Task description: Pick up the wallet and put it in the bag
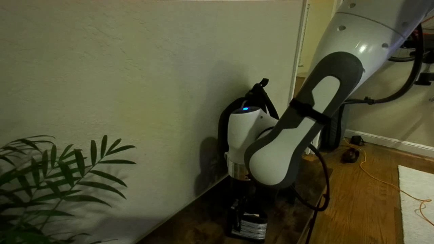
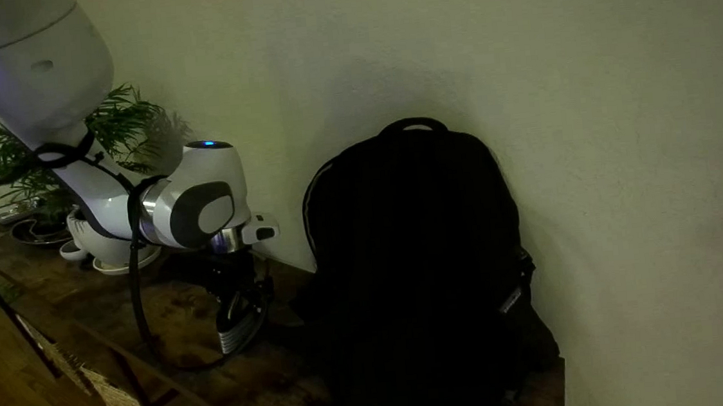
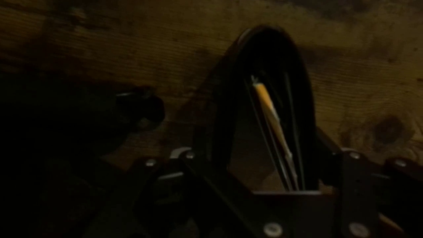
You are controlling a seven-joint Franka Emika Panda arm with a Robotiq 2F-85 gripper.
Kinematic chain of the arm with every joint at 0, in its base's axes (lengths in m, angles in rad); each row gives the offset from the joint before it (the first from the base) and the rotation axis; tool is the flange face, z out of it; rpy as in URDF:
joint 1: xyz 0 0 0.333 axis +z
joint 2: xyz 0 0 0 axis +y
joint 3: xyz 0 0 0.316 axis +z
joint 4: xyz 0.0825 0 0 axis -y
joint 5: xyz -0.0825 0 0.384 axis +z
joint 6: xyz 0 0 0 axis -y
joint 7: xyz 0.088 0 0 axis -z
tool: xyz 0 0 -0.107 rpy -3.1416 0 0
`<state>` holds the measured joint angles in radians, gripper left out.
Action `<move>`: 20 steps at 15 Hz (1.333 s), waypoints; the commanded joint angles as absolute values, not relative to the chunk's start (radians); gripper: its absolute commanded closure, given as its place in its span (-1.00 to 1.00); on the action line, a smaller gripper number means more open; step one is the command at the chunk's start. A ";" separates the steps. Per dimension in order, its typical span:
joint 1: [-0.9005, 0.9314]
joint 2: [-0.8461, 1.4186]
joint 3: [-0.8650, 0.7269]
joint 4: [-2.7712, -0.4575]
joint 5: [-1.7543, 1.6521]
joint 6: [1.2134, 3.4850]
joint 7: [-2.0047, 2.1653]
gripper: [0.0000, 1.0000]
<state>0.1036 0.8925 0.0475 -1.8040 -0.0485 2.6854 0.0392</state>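
The dark wallet [image 1: 251, 230] stands on edge by the wooden tabletop, with pale streaks on its side; it also shows in an exterior view [image 2: 235, 335]. In the wrist view the wallet [image 3: 305, 99] forms an arch, spread apart, with cards and an orange slip inside. My gripper [image 3: 264, 148] points down with a finger on each side of it, seemingly touching; whether they squeeze it is too dark to tell. I cannot tell if the wallet touches the table. The black backpack [image 2: 417, 256] stands upright near the gripper; it also shows behind the arm [image 1: 258, 96].
The wall [image 1: 118, 84] runs along the back of the wooden table [image 2: 170, 308]. A leafy plant [image 1: 67, 179] and a white pot [image 2: 103, 246] stand on the backpack's opposite side of the arm. A black cable [image 2: 137, 298] loops low beside the gripper.
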 commanded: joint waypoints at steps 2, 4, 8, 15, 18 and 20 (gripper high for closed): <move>0.081 0.870 0.071 -1.801 -0.031 2.656 0.005 0.21; 0.087 0.857 0.063 -1.814 -0.035 2.660 0.012 0.48; 0.091 0.840 0.064 -1.835 -0.036 2.647 0.014 0.93; 0.098 0.776 0.075 -1.858 -0.046 2.543 -0.012 0.90; 0.110 0.724 0.069 -1.853 -0.049 2.439 -0.001 0.90; 0.123 0.685 0.061 -1.844 -0.053 2.370 0.019 0.90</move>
